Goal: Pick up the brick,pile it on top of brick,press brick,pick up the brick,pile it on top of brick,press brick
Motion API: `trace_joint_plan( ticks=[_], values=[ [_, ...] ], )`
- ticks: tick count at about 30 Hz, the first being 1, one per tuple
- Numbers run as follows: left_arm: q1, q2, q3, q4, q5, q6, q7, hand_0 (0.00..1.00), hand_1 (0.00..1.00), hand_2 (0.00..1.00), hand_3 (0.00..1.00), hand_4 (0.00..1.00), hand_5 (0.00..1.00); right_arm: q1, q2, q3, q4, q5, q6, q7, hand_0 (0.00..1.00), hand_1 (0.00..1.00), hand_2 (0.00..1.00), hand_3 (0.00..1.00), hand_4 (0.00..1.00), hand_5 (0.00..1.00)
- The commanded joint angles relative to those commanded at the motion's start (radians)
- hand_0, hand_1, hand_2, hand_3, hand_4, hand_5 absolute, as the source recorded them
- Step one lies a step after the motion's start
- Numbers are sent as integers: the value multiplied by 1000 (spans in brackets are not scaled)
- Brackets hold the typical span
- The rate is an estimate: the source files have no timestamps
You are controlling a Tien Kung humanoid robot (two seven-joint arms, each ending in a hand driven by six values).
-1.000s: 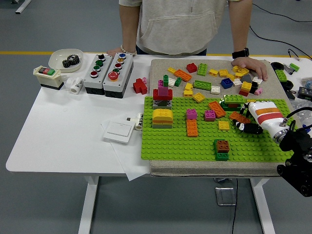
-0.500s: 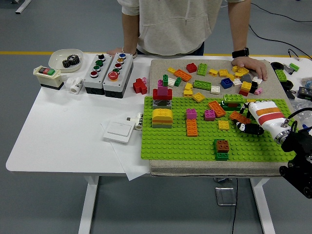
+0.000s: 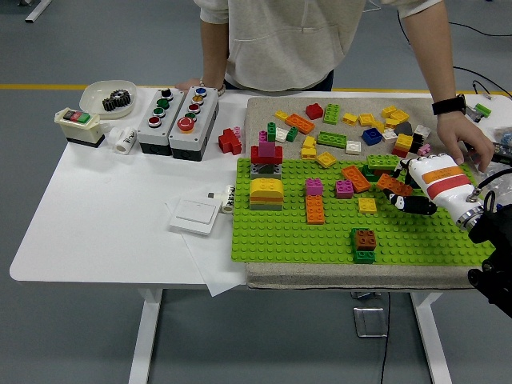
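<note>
Grey floor is showing behind the white bench [image 3: 104,216], and on it a green baseplate [image 3: 336,236] is lying under loose and stacked bricks. I am reaching in from the right with my right hand [image 3: 416,192], its white back toward the camera and its dark fingers [image 3: 398,203] curling over the plate's right side. They are sitting right at an orange brick [image 3: 394,186], but I cannot tell whether they are clamped on it or only touching. That brick is lying just to the left of my palm, its long axis running slantwise from upper left to lower right, beside a green brick [image 3: 384,162]. I judge the likeliest base to be the brown-on-green stack [image 3: 365,245], which is standing left of my hand and nearer the bench's front edge. My left hand is not showing. A person's hand [image 3: 464,144] is hovering close behind mine, at the plate's far right corner.
</note>
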Motion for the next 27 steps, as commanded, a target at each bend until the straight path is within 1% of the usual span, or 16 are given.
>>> trace_joint_plan(
  ticks=[1,2,3,6,8,13,15,20,27],
  values=[
    [0,0,1,0,-3,0,-1,781,754,751,596,658,675,-3,-16,-4,23,-1,1,3,166,326,422,491,648,492],
    [0,0,2,1,-4,0,-1,781,754,751,596,658,675,-4,-22,-5,33,-1,1,3,166,326,422,491,648,492],
    [1,0,3,1,-7,0,-3,781,755,752,596,658,675,-7,-42,-11,62,-2,5,8,165,325,420,490,647,488],
    [2,0,6,1,-12,0,-5,781,755,752,596,658,675,-12,-79,-25,118,-11,10,16,165,325,420,490,647,488],
    [3,0,7,2,-15,0,-6,781,755,752,596,658,675,-15,-111,-40,164,-18,16,26,165,325,420,490,647,488],
    [5,0,7,2,-17,0,-6,781,754,751,596,658,675,-20,-165,-60,258,-37,27,39,168,324,422,492,648,477],
    [6,0,7,2,-16,0,-6,780,753,751,595,657,675,-21,-175,-63,275,-42,30,42,168,324,422,496,651,470],
    [9,-1,7,2,-18,0,-6,780,753,751,595,657,675,-31,-221,-72,370,-44,50,60,168,324,422,496,651,470],
    [9,0,9,3,-23,0,-8,779,753,751,594,657,675,-34,-271,-92,463,-43,63,77,169,325,424,498,655,465]
  ],
)
